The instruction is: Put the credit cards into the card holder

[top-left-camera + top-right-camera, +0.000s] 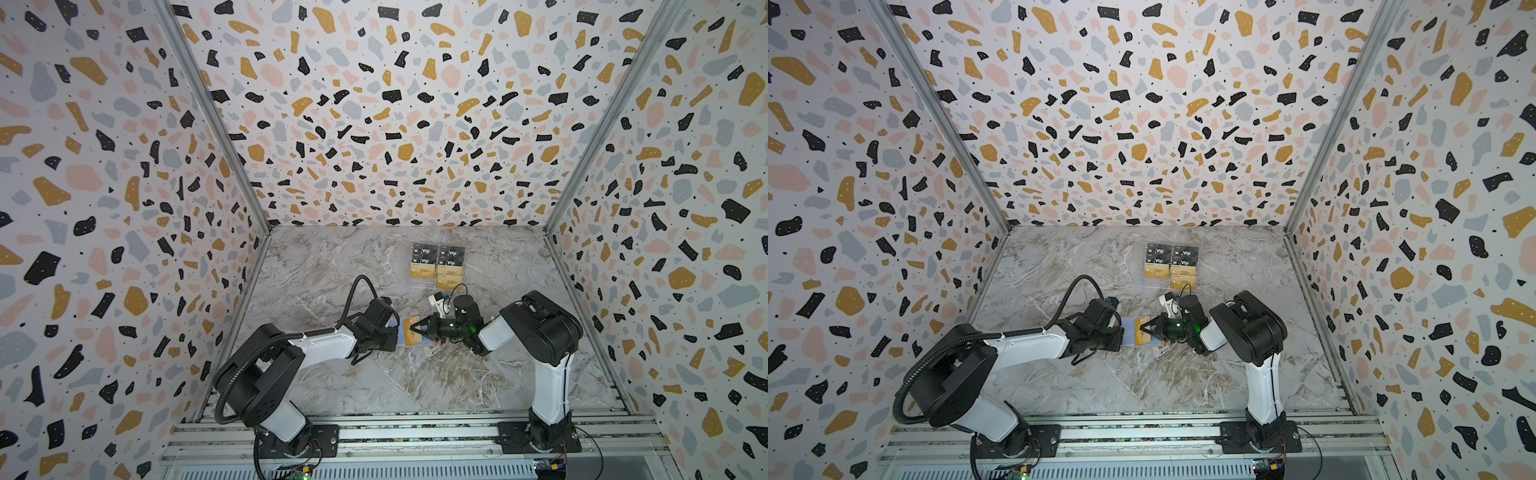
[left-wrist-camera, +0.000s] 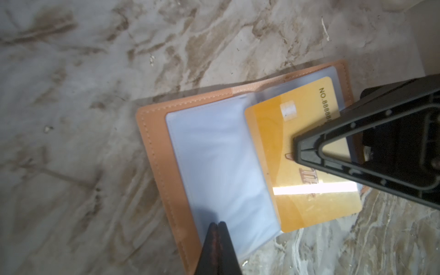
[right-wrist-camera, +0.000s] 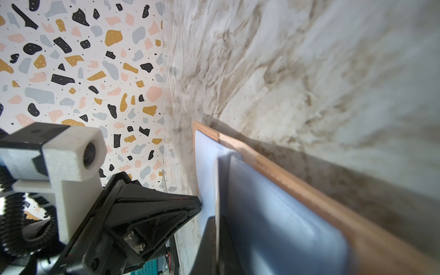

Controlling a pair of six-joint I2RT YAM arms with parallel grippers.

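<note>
The card holder (image 2: 154, 147) lies open on the marble table, tan cover down and pale blue sleeves up; in both top views it sits between the arms (image 1: 422, 344) (image 1: 1128, 332). My left gripper (image 2: 216, 225) is shut, its tips resting on the left sleeve (image 2: 214, 162). My right gripper (image 3: 217, 220) is shut on a gold credit card (image 2: 285, 133), seen edge-on in the right wrist view (image 3: 217, 185). One edge of that card lies at the mouth of the left sleeve. More credit cards (image 1: 436, 266) (image 1: 1171, 266), black "Vip" and gold, lie in rows farther back.
The spare cards rest on a clear stand (image 1: 422, 284) near the back of the table. Patterned walls (image 1: 124, 249) close in the left, right and back sides. The left arm's white camera mount (image 3: 71, 152) hangs close beside my right gripper.
</note>
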